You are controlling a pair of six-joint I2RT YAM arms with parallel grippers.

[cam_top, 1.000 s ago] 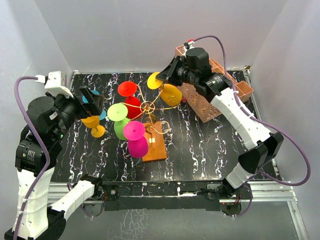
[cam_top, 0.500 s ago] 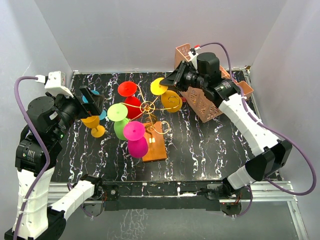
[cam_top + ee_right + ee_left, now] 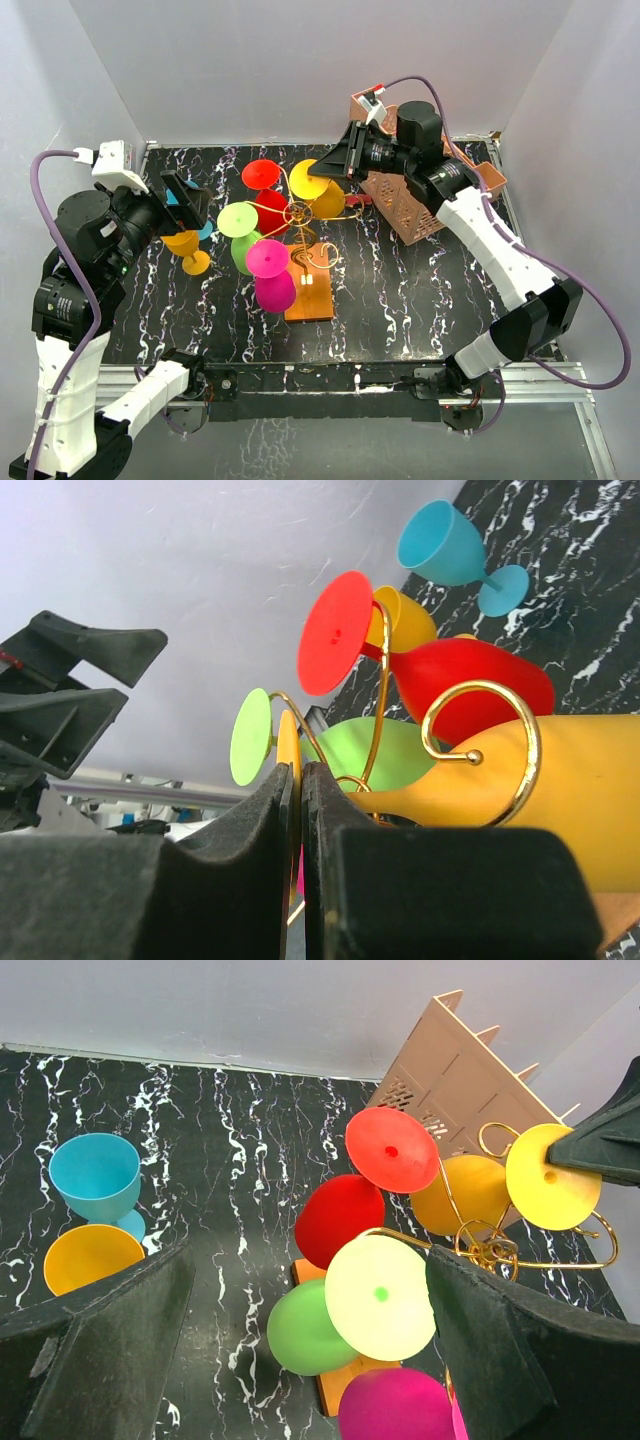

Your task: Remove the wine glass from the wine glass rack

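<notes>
The wine glass rack is a gold wire stand on an orange base. It carries red, green, pink and yellow wine glasses. My right gripper is shut on the flat foot of the yellow glass, which still lies in a gold scroll arm; the foot's edge shows between the pads. My left gripper is open and empty, left of the rack. In its wrist view the green glass sits between its fingers.
A blue glass and an orange glass stand on the black marbled table at the left. A salmon-pink lattice crate stands at the back right, under the right arm. White walls enclose the table.
My right gripper has turned and moved a little with the yellow glass's foot in it, pushing the glass toward the hub. The rack's other glasses shifted slightly. The left arm barely moved.
</notes>
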